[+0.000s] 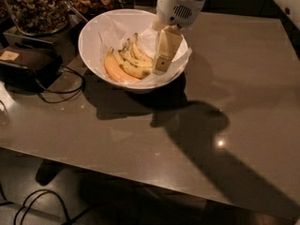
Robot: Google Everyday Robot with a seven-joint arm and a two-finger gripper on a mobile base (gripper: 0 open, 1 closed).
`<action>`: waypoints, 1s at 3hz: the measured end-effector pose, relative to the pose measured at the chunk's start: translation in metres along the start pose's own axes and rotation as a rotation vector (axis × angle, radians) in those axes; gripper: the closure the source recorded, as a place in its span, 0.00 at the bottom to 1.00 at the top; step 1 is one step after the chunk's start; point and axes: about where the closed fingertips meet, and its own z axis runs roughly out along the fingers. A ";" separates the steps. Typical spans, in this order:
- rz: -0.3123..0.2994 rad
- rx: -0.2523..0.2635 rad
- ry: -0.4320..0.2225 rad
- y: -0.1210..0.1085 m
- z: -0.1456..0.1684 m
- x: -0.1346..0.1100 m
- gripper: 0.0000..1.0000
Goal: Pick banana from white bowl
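One camera view is looking down on a brown desk (234,74), where the white bowl (82,55) is sitting toward the far left side. White paper (117,29) is lining the bowl and spilling over its right rim. Several bananas are lying together on the paper in the near half of the bowl. The banana (135,70), long and yellow, is resting just behind a smoother orange-tinted banana (116,72), with shorter yellow bananas (137,56) lying behind it.

The hand (161,67) is hanging from the white arm (180,6) and reaching down into the right side of the bowl, just beside the banana's right end. Whether it is touching the fruit cannot be told, but the hand is wide open.

Two glass jars of nuts (35,6) are standing behind the bowl at the far left. A black box (26,64) with a dark cable (65,86) is sitting left of the bowl.
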 end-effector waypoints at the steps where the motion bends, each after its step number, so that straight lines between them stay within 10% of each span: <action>1: 0.033 -0.003 -0.010 -0.002 0.000 0.002 0.36; 3: 0.054 -0.029 -0.022 -0.007 0.002 0.002 0.39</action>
